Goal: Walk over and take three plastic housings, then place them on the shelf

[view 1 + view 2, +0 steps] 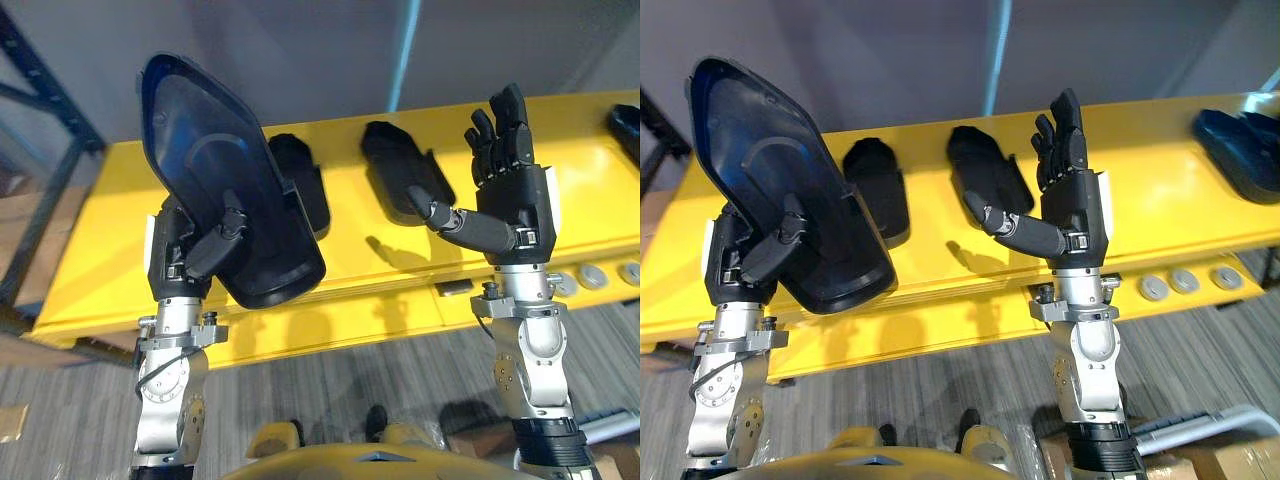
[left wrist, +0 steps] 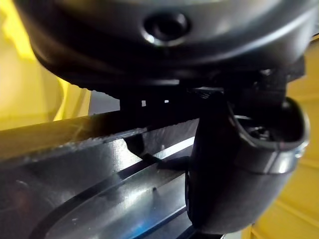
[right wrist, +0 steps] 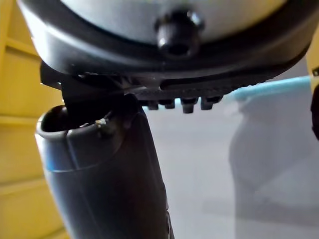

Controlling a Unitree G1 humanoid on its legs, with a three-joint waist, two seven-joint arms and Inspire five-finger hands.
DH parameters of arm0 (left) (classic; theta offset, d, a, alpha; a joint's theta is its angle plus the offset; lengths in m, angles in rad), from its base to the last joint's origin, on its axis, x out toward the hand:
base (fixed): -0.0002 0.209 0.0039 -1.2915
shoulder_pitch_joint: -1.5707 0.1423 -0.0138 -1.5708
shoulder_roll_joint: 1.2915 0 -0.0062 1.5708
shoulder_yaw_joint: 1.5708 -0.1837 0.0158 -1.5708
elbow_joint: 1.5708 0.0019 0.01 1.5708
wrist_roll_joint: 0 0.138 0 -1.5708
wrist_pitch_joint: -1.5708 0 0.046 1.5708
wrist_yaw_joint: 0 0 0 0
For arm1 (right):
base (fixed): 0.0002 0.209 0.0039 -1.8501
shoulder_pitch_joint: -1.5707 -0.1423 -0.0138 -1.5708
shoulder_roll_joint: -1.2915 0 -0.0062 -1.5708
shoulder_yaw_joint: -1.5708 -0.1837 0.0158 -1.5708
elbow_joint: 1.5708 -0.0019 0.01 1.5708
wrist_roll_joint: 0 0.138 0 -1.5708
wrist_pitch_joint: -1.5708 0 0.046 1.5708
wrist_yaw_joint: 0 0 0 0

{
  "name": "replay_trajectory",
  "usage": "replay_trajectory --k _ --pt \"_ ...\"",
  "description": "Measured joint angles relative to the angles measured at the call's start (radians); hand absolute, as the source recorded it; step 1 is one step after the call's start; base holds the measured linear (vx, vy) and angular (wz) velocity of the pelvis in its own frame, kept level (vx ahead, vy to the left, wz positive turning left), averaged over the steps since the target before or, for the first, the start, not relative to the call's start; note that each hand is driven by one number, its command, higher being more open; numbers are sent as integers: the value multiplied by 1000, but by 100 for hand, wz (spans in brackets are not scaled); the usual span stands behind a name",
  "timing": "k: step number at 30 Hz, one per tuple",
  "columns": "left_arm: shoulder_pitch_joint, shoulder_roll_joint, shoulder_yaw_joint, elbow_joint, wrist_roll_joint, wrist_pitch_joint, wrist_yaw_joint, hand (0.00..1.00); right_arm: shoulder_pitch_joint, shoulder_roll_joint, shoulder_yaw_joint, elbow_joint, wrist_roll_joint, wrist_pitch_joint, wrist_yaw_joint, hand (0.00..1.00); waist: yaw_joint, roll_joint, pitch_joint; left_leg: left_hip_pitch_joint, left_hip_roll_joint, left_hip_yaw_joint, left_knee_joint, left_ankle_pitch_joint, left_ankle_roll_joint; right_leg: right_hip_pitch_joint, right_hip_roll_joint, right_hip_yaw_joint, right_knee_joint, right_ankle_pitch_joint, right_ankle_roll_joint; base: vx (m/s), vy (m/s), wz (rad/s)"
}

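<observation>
- housing point(image 1: 220, 170) is in the left hand point(image 1: 195, 258): a big black shell held up over the near edge of the yellow table point(image 1: 580, 170), hollow side facing the camera.
- left thumb is clamped across the inner face near the lower end. fingers are behind the shell, hidden.
- right hand point(image 1: 510, 185) is empty and raised, fingers straight and slightly spread, thumb out sideways.
- second housing point(image 1: 305, 180) lies on the table, partly behind the held one. third housing point(image 1: 400, 175) lies between the hands, and fourth housing point(image 1: 1240, 145) is at the far right end.
- handling guess: thin moulded plastic, so light and fairly stiff with some flex at the rim. glossy, so probably slick.
- grip guess: pinch the side wall, thumb inside and fingers outside, near mid-length. an end grip on a long shell would likely let it swing.
</observation>
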Motion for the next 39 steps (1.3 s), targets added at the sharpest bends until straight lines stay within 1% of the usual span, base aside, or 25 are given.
replay_trajectory --k 1,2,3,4,5,6,7,8,9,11,12,13,14,15,16,17,18,19,20,21,23,26,28,33,39 --pt "3 -2 -4 1 0 0 -21 0 0 8 -11 0 2 10 -19 100 -1 -3 3 -19 44 56 33 0 -4 8 -33 -30 18 -18 13 -99 141 121" --pt "5 -3 -8 1 0 0 -27 0 0 9 -15 0 2 15 -22 100 -3 -3 6 -32 72 66 57 1 -5 14 -48 -41 30 -31 19 -103 196 97" --pt "10 -4 -14 1 -1 0 -31 0 0 9 -17 0 3 16 -28 100 -3 -2 11 -51 125 72 106 9 -13 19 -84 -55 66 -54 41 -96 287 58" --pt "13 -5 -17 1 -1 0 -30 0 0 9 -16 0 6 16 -29 100 -1 -1 11 -58 147 71 123 13 -13 19 -103 -57 87 -62 52 -97 416 47" --pt "18 -9 -21 1 -1 -1 -21 0 -5 10 -13 0 21 16 -26 100 0 6 11 -61 183 66 143 23 -8 17 -144 -56 126 -81 82 -82 517 23" --pt "21 -19 -23 1 -2 -7 -7 0 -13 22 1 0 64 11 -24 100 -3 18 10 -59 199 38 153 32 3 11 -181 -42 157 -92 106 -63 498 16" --pt "22 -23 -27 1 -3 -11 0 0 -14 29 6 0 92 7 -23 100 -3 26 7 -56 205 22 159 32 4 7 -197 -33 169 -94 122 -59 590 -5" --pt "31 -31 -38 1 -2 -30 10 0 -18 39 12 0 145 -5 -24 100 -2 50 -5 -47 209 -2 172 20 -12 -8 -221 -3 185 -85 166 -28 646 -28" --pt "32 -25 -37 3 1 -35 10 0 -28 86 31 15 178 -25 -36 100 2 39 2 -42 163 28 212 -26 -132 -3 -266 50 175 -74 196 -13 640 -33" --pt "38 -17 -37 7 1 -35 11 0 -23 138 75 24 172 -35 -67 100 -9 11 2 -69 107 47 265 -73 -93 17 -297 110 103 -77 187 15 520 -11" --pt "23 -4 -39 9 2 -35 3 0 -25 150 116 33 143 -41 -95 100 -13 8 5 -100 93 57 316 -107 -69 18 -293 127 80 -51 167 49 469 -12" --pt "0 22 -39 18 3 -34 -7 0 -25 154 164 57 112 -40 -118 100 6 -3 8 -112 83 80 346 -123 -54 15 -293 96 65 49 153 45 347 -28" --pt "-12 30 -39 26 2 -29 -17 0 -28 154 186 76 109 -38 -125 100 17 -1 9 -112 85 94 351 -126 -46 13 -292 92 47 102 155 7 336 -38" --pt "-39 43 -40 31 3 -7 -28 0 -29 160 220 109 105 -32 -132 100 24 4 9 -106 86 120 333 -122 -24 13 -289 59 19 177 139 1 300 -28" --pt "-72 57 -49 31 2 7 -32 0 -32 169 238 137 85 -24 -137 100 24 2 8 -92 84 133 287 -101 -6 -4 -261 39 60 144 110 24 260 -16" --pt "-88 65 -51 31 2 10 -32 0 -33 170 240 147 75 -20 -138 100 24 3 8 -85 83 135 256 -86 -1 -8 -230 41 72 116 114 88 148 -7" --pt "-133 82 -62 31 -2 24 -36 0 -32 169 238 151 67 -18 -144 100 22 1 5 -72 73 134 187 -48 5 -15 -163 51 76 61 142 112 97 3" --pt "-190 101 -80 31 -12 47 -41 0 -35 168 223 151 35 -18 -159 100 12 -9 -1 -68 51 135 125 -9 9 -15 -109 53 48 22 124 106 77 7" --pt "-218 108 -91 32 -21 60 -43 0 -38 165 214 151 22 -18 -169 100 5 -12 -3 -68 40 138 102 4 10 -10 -97 45 22 18 113 104 64 -1" --pt "-278 110 -127 44 -45 93 -56 0 -43 155 193 151 -6 -17 -186 100 -7 -14 -4 -62 18 154 79 12 13 -1 -107 49 -12 27 118 60 38 -13" --pt "-310 110 -180 70 -40 129 -51 0 -37 152 169 151 -2 7 -191 100 -29 -11 -6 -33 17 173 67 12 13 9 -108 73 -10 28 118 48 62 -25" --pt "-315 109 -257 122 14 186 -14 0 -21 135 130 109 -3 32 -161 100 -65 -10 -9 13 25 203 25 18 4 14 -95 102 -14 35 111 19 8 -37" --pt "-314 110 -261 167 46 206 21 0 9 102 100 39 -2 56 -132 100 -82 -11 -9 13 35 219 17 21 -4 0 -83 124 -17 36 110 -21 -34 -29" --pt "-320 111 -188 242 47 218 123 0 27 13 28 -35 -1 78 -53 100 -96 -12 -7 -6 48 243 14 34 -20 -35 -62 153 -27 40 104 -61 -43 -21" --pt "-417 113 -69 306 48 212 249 0 22 1 24 -35 -1 81 -31 100 -93 -13 36 -23 46 260 16 45 -18 -79 -64 185 4 30 91 -111 -4 -8"
